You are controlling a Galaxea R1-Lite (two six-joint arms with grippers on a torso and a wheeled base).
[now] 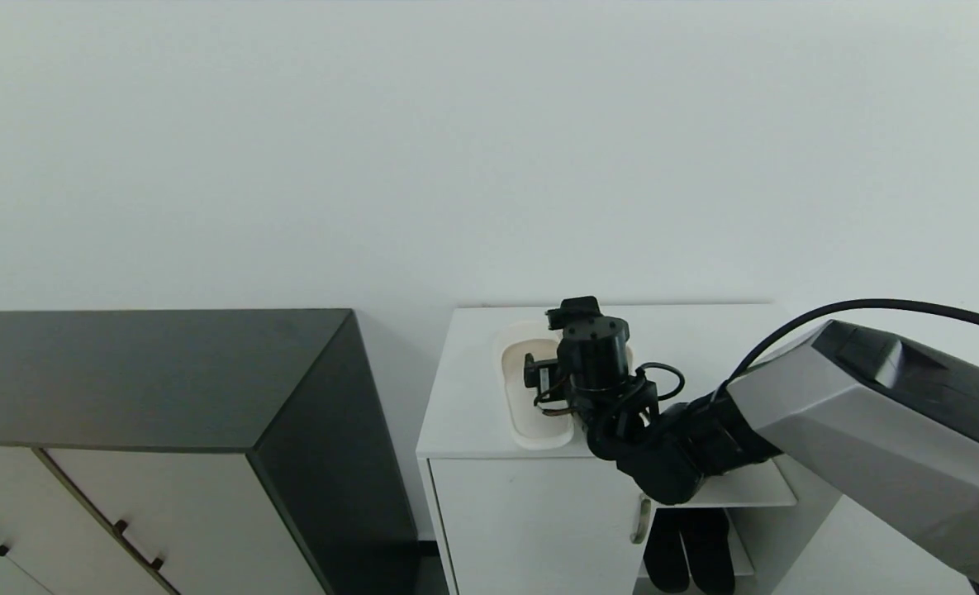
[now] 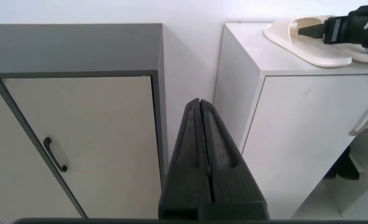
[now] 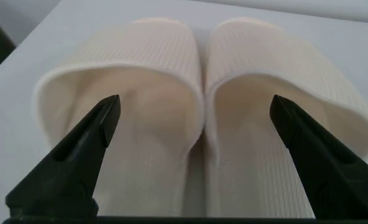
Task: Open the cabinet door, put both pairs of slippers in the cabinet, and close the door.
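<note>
Slippers [image 3: 171,62] — the cream pair — lie side by side between the tips of my right gripper [image 3: 194,104], which gapes wide, atop the white cabinet [image 1: 464,397]. My left gripper [image 2: 200,107] is pressed closed — the cabinet's front stands just beyond it.

I read the cream slippers [image 3: 165,62] as finely ribbed and matt, foam or rubber by the look. The white cabinet [image 1: 464,405] has a smooth matt laminate top. The grey sideboard [image 1: 150,372] top is smooth with a faint sheen, and its door handle [image 2: 55,154] is matt black.
</note>
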